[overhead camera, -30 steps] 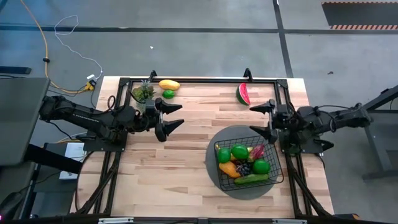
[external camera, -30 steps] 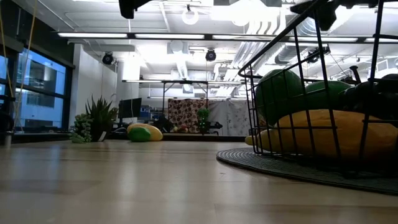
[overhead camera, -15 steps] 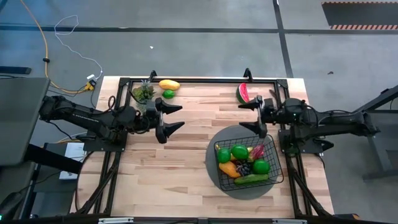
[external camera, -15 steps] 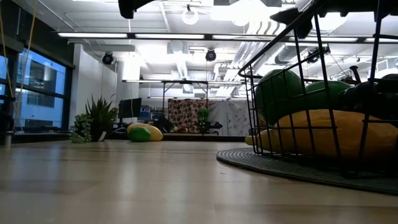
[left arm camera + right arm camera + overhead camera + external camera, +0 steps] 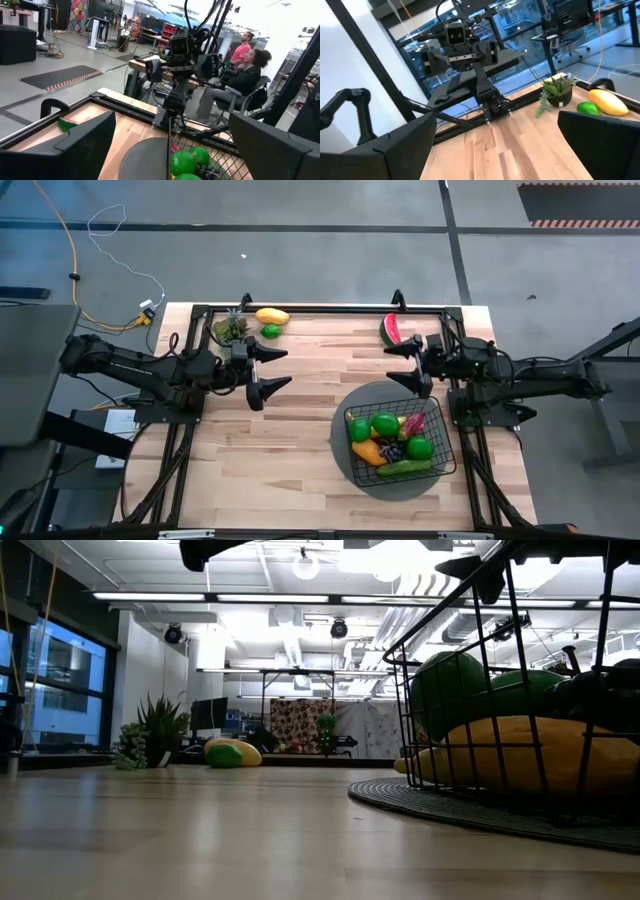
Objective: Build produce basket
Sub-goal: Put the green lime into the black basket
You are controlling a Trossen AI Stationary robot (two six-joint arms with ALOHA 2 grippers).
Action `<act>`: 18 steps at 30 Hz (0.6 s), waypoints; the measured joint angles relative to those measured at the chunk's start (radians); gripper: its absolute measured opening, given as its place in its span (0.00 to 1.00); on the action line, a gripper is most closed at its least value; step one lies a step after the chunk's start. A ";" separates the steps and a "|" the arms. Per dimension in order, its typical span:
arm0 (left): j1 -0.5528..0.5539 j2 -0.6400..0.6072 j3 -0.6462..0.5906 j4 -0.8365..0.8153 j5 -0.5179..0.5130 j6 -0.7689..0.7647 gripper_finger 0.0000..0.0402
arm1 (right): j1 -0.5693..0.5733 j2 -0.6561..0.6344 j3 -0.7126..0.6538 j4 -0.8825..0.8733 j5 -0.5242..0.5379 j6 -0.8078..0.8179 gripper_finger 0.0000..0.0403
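High view: both arms reach in high over the wooden table [image 5: 290, 440] from opposite sides. The left gripper [image 5: 272, 368] hangs over the table's left half, fingers spread wide, nothing between them. The right gripper [image 5: 408, 367] hangs just beyond the round grey mat [image 5: 352, 405], near the watermelon slice [image 5: 390, 330], claws equally wide and empty. The basket [image 5: 400, 442] sits on the mat on the right side, its square sides skewed slightly to the table edges. Inside: limes [image 5: 386, 424], an orange mango [image 5: 367, 452], dark grapes [image 5: 391, 448], a pink-red dragon fruit, and a cucumber [image 5: 405, 468] lying lengthwise along the near wall. A yellow mango [image 5: 271, 316], a lime [image 5: 270, 331] and a small potted plant [image 5: 229, 329] sit at the far left corner.

Low view: only here do the basket's flared wire walls [image 5: 480, 690] show in profile, with green and yellow fruit pressed against the mesh. Grippers barely enter from above.

Left wrist view: looks across at the right arm [image 5: 182, 65]; two people sit beyond the table.

Right wrist view: faces the left arm [image 5: 465, 55], with the plant and yellow mango beside it.
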 joint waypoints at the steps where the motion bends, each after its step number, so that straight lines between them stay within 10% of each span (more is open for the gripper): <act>1: 0.000 -0.001 0.000 0.000 -0.002 0.000 0.94 | 0.000 0.001 0.000 0.000 0.006 -0.004 0.99; 18: 0.000 -0.001 0.000 -0.052 -0.023 -0.010 0.94 | -0.001 0.062 0.000 0.006 0.106 -0.252 0.99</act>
